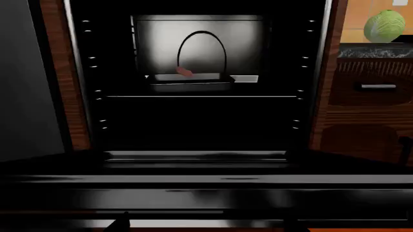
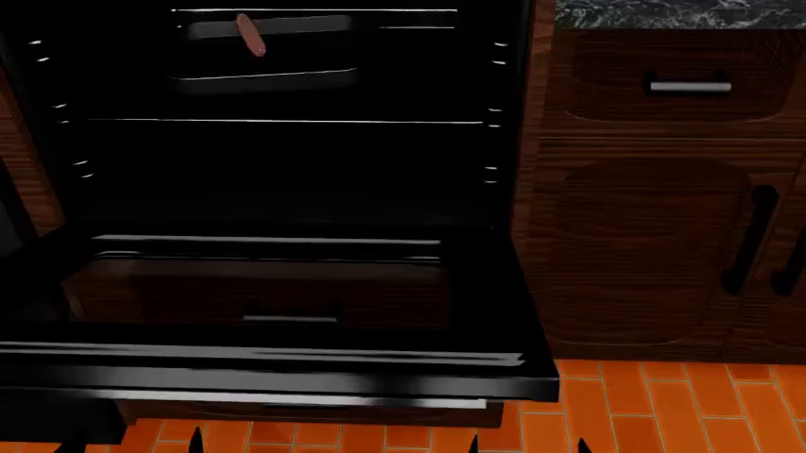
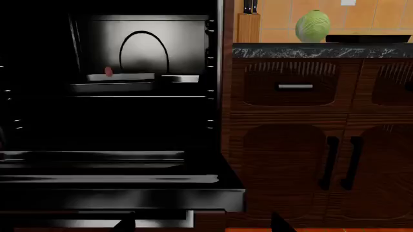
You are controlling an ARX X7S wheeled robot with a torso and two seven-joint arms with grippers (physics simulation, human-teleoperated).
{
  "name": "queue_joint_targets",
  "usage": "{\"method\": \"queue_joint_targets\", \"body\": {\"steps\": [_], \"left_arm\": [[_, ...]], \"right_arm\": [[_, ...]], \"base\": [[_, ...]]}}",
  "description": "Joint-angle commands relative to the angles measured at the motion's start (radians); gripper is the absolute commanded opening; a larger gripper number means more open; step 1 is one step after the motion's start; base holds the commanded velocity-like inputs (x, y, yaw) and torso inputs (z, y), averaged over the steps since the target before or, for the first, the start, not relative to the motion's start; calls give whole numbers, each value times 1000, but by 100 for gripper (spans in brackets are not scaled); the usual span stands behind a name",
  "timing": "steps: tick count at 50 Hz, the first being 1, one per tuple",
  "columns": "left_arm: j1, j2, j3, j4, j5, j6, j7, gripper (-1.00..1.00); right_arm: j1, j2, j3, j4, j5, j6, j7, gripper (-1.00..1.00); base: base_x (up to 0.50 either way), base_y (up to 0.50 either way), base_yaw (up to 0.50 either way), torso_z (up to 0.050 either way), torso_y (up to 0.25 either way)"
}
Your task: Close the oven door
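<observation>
Oven door (image 2: 277,363) hangs fully open, lying flat and level out over orange brick floor (image 2: 680,406), glass window facing up, silvery bar handle (image 2: 302,401) along near edge. Oven cavity (image 2: 277,170) dark behind it, wire rack (image 2: 283,121) across middle. Brown wooden cabinet door (image 2: 629,245) with black handle just right of oven; wooden drawer (image 2: 674,87) above it. Baking tray (image 1: 190,82) on upper shelf, sausage (image 2: 252,36) resting on it. Cabbage (image 3: 312,26) on counter. Only dark fingertip points (image 2: 195,442) show at frame bottom, both claws; grip state cannot be told.
</observation>
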Motion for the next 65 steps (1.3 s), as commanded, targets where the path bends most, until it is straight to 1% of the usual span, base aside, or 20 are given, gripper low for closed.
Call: {"method": "queue_joint_targets", "body": {"steps": [1,2,3,8,9,10,11,29,30,31,34,35,37,42,43,45,53,59,63,65], "left_arm": [[0,-10,10,-7,-10,7,-10,100],[-12,-14,15,-124,-15,111,-19,100],[-15,-18,23,-138,-19,116,-23,100],[-13,-33,48,-114,-30,93,-45,100],[-7,-37,51,-36,-35,21,-49,100],[-13,-37,54,-131,-34,109,-51,100],[-9,-41,57,-80,-38,61,-54,100],[-22,-65,98,-150,-58,108,-89,100],[-14,-72,100,-50,-61,17,-96,100],[-24,-67,102,-151,-59,104,-94,100],[-26,-69,111,-167,-60,113,-95,100],[-18,-76,112,-73,-65,29,-100,100],[-25,-73,113,-155,-64,115,-100,100],[-27,-77,118,-161,-76,115,-104,100],[-16,-86,117,-44,-84,15,-112,100],[-20,-80,123,-141,-79,114,-108,100],[-25,-87,137,-167,-73,139,-124,100],[-28,-94,146,-166,-79,130,-132,100],[-16,-111,148,-12,-92,-13,-146,100],[-29,-100,153,-166,-85,127,-138,100]], "right_arm": [[0,17,-22,6,17,-7,21,100],[-2,21,-30,-9,25,4,21,100],[1,26,-34,-6,30,5,25,100],[3,41,-50,7,37,2,42,100],[3,44,-53,8,39,1,44,100],[3,46,-58,8,38,2,48,100],[2,48,-62,6,41,2,47,100],[8,73,-93,18,65,-6,82,100],[9,74,-94,21,67,-5,82,100],[12,75,-97,27,65,-2,85,100],[13,79,-102,31,68,-3,88,100],[13,80,-102,31,70,-3,90,100],[13,82,-106,30,70,-4,93,100],[18,86,-113,40,74,-7,99,100],[16,88,-114,37,76,-7,99,100],[16,90,-116,37,79,-8,103,100],[16,99,-127,36,88,-9,113,100],[17,105,-134,37,97,-8,118,100],[21,107,-137,41,102,-6,124,100],[20,109,-141,38,103,-5,125,100]], "base": [[0,0,0,0,0],[0,0,0,0,0],[0,0,0,0,0],[0,0,0,0,0],[0,0,0,0,0],[0,0,0,0,0],[0,0,0,0,0],[0,0,0,0,0],[0,0,0,0,0],[0,0,0,0,0],[0,0,0,0,0],[0,0,0,0,0],[0,0,0,0,0],[0,0,0,-16,0],[0,0,0,-27,0],[0,0,0,-28,0],[0,0,0,-28,0],[0,0,0,-29,0],[0,0,0,-31,0],[0,0,0,-31,0]]}}
